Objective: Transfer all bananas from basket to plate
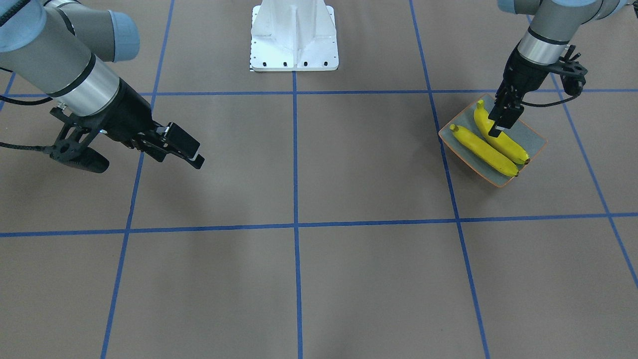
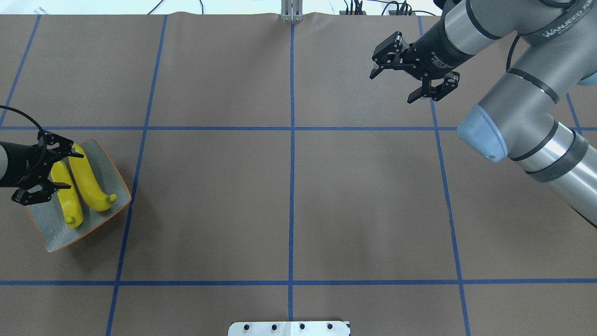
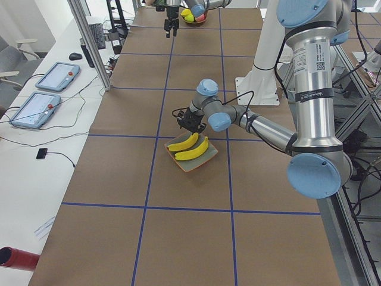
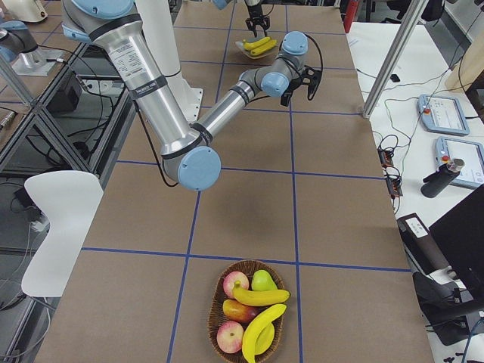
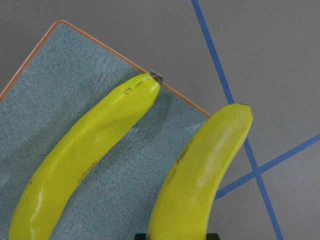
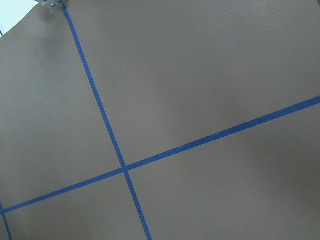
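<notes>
The grey-green plate [image 2: 51, 228] with its orange rim lies at the table's left end and carries two yellow bananas side by side [image 2: 91, 179] [image 2: 67, 196]. My left gripper [image 2: 70, 171] hangs over the plate, open, its fingers well above the banana [image 1: 506, 143] nearer the robot. The left wrist view looks straight down on both bananas [image 5: 85, 165] [image 5: 200, 175]. At the table's far right end the wicker basket [image 4: 218, 299] contains two more bananas [image 4: 261, 296] [image 4: 261, 329]. My right gripper [image 2: 392, 87] hovers open and empty above bare table.
The basket also contains apples [image 4: 236, 283] and a green pear [image 4: 263, 280]. The white robot base [image 1: 294, 37] stands at the middle of the robot's table edge. Blue tape lines [image 2: 291, 186] divide the brown surface. Desks with tablets [image 3: 56, 76] flank the operators' side.
</notes>
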You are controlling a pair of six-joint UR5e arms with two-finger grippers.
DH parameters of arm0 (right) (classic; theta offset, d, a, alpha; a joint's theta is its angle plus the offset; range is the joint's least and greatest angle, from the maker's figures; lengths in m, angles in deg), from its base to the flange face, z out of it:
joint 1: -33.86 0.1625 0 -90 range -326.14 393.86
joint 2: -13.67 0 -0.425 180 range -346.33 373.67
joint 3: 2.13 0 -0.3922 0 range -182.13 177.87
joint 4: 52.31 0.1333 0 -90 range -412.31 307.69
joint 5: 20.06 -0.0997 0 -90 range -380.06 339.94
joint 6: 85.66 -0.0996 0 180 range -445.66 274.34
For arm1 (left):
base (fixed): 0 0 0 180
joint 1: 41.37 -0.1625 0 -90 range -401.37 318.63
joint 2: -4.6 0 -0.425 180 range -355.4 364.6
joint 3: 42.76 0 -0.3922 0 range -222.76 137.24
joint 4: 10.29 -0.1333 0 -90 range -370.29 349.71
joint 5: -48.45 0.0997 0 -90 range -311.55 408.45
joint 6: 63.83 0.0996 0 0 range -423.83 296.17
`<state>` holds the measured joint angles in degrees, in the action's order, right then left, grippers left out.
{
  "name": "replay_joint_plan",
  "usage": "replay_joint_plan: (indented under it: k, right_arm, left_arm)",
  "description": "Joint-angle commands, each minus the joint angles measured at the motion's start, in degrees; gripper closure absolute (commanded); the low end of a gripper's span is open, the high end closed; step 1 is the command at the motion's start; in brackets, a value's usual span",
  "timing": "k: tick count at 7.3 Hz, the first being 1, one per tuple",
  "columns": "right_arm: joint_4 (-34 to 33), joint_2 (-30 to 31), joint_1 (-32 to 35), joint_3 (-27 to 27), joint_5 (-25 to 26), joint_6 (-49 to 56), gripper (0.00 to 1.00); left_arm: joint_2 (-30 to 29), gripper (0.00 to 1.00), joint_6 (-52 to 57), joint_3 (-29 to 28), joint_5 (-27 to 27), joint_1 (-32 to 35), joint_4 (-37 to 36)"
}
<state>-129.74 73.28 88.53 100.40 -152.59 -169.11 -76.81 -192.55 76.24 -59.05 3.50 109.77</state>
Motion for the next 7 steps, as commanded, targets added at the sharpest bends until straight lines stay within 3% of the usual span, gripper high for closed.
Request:
replay_joint_plan:
  k: [1,2,4,6,7]
  right_arm:
    - [0.00,0.07,0.09,0.13,-0.01,0.13,0.00]
    - [0.00,0.67,0.70,0.13,0.08,1.70,0.00]
    - [-0.35,10.38,6.47,2.23,-0.71,17.70,0.00]
    - [-0.44,21.01,11.93,2.59,-0.72,33.97,0.00]
    - [-0.53,26.47,15.35,2.33,-0.54,44.50,0.00]
  left_arm:
    - [0.03,0.00,0.76,0.27,0.01,0.22,0.00]
    - [-0.40,0.00,0.85,0.27,-0.16,0.39,0.00]
    - [-1.89,0.00,11.41,-0.07,-0.60,2.05,-1.13]
    - [-8.71,0.00,22.60,-0.43,-0.52,3.55,-14.07]
    - [-11.19,0.00,22.99,-0.69,-0.52,3.38,-16.84]
